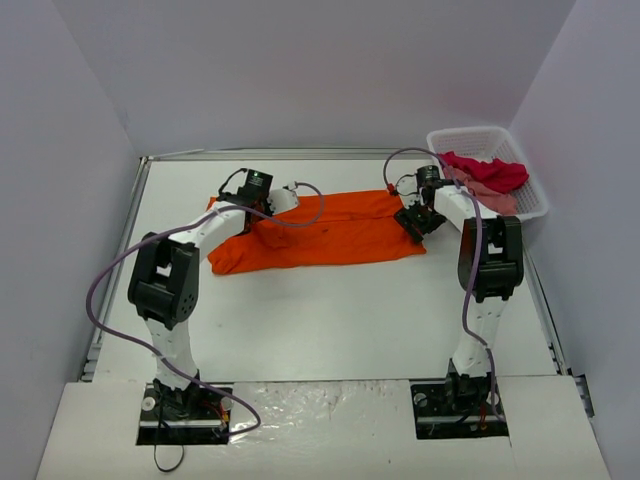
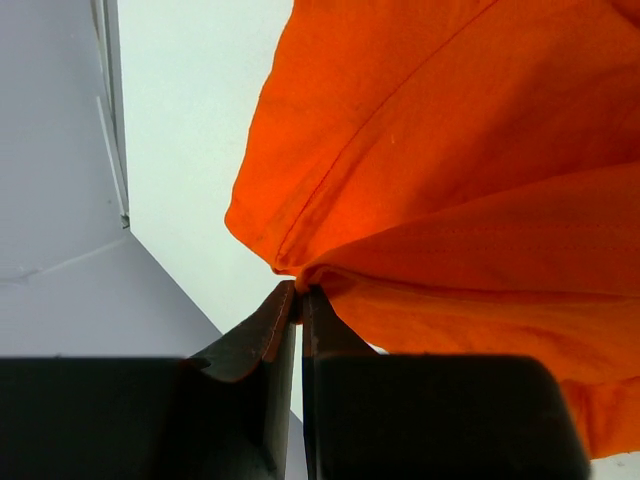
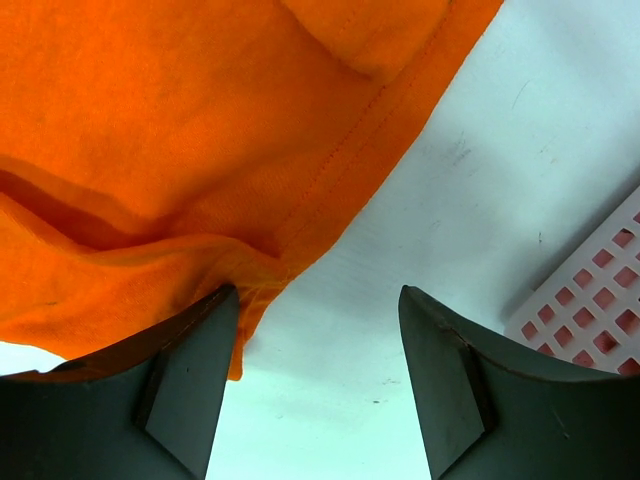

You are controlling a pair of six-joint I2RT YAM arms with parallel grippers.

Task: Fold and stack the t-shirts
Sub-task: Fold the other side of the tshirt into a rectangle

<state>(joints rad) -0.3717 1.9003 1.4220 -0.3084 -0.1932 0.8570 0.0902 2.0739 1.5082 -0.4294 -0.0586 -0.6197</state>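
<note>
Two grippers sit at opposite ends of the orange t-shirt [image 1: 330, 232], which lies on the white table [image 1: 330, 320] as a long band across the far middle, apparently doubled along its length. The left gripper [image 2: 299, 293] is clenched, its tips pinching a bunched corner of orange cloth at the band's left end. The right gripper [image 3: 318, 295] is spread wide and grasps nothing — the hem of the right end lies against one finger, with bare table between the two. In the far right corner, the white lattice basket [image 1: 470, 133] holds the crimson t-shirt [image 1: 490, 172] and the pink t-shirt [image 1: 497, 201], both crumpled, so nothing is stacked yet.

By my reading the orange shirt is mid-fold: the lengthwise fold is down and the crosswise folds are not yet made. The next move calls for the left arm either to lay its corner flat and let go, or to carry it across toward the right end — lifted high enough not to drag the layer beneath, and set down with the edges square. The right gripper would need a grip on the hem beside it, or to pin that end down, before any such fold
</note>
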